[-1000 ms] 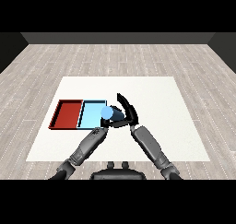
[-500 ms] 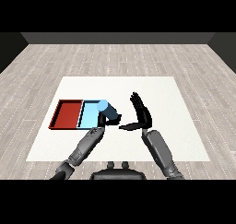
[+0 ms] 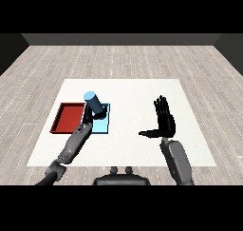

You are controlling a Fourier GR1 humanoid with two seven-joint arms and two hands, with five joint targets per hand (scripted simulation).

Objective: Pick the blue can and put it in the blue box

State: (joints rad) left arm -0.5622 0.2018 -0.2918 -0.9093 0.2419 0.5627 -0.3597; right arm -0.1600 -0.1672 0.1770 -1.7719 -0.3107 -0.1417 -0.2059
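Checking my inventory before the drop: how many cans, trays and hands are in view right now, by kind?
Cans: 1, the blue can, held by the left hand over the light blue tray
Trays: 2, the light blue tray and the red tray
Hands: 2, the left hand and the open right hand
Total: 5

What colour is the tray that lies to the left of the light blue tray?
Red: the flat red tray has a darker red rim, seen best in the head view.
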